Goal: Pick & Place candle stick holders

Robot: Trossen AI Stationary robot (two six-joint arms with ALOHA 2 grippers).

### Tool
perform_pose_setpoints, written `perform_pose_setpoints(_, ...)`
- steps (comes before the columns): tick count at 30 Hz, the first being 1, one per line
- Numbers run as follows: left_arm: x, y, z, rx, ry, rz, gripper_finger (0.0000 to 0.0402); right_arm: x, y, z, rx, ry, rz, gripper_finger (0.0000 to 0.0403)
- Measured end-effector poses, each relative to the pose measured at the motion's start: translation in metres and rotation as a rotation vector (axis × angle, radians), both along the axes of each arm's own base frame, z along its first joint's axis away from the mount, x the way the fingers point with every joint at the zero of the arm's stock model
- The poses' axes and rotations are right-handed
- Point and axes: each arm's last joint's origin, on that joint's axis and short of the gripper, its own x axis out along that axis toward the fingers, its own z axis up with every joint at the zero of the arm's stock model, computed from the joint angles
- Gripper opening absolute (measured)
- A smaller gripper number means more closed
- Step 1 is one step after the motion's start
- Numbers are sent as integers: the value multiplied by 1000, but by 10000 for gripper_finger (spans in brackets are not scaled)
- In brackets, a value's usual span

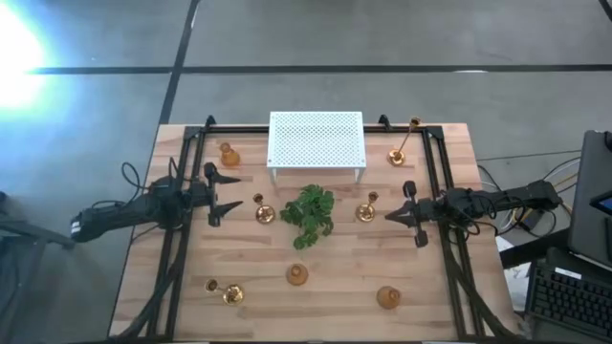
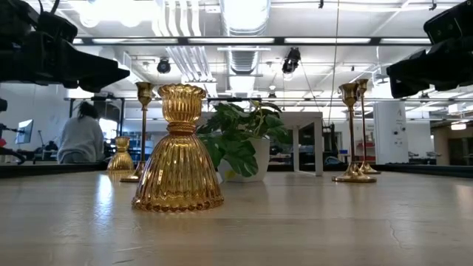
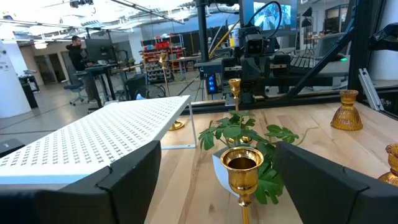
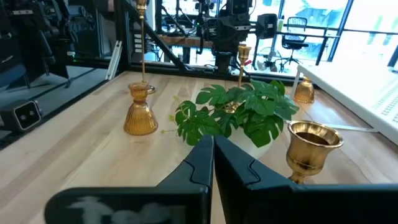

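Left end effector (image 1: pixel 232 193) wide, empty, near short holder (image 1: pixel 263 211); right end effector (image 1: pixel 390 216) closed, seemingly empty.

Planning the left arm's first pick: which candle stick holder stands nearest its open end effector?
The short-stemmed holder just left of the plant, directly ahead of the left end effector; every other holder stands farther off.

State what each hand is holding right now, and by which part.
Nothing is held. The left hand is open with a short candle stick holder just ahead of it, untouched; the right hand is shut on nothing.
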Motion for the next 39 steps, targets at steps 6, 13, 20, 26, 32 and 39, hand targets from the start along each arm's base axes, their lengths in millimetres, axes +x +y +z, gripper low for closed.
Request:
perform_pose_setpoints(6, 0, 0, 0, 0, 0, 1, 319, 0, 0, 2, -35, -27, 3, 8)
perform_pose_setpoints(13, 0, 0, 0, 0, 0, 1, 319, 0, -2, 18, 43, -182, -64, 8)
perform_pose_setpoints(20, 0, 0, 0, 0, 0, 0, 319, -3, -11, 31, 53, -319, -366, 8)
perform_pose_setpoints(26, 0, 0, 0, 0, 0, 1, 319, -8, -14, 60, -40, -386, -463, 8)
perform_pose_setpoints(32, 0, 0, 0, 0, 0, 0, 319, -14, -15, 123, -65, -382, -461, 8)
perform_pose_setpoints(39, 0, 0, 0, 0, 0, 1, 319, 9, -16, 153, -111, -4, -636, 8)
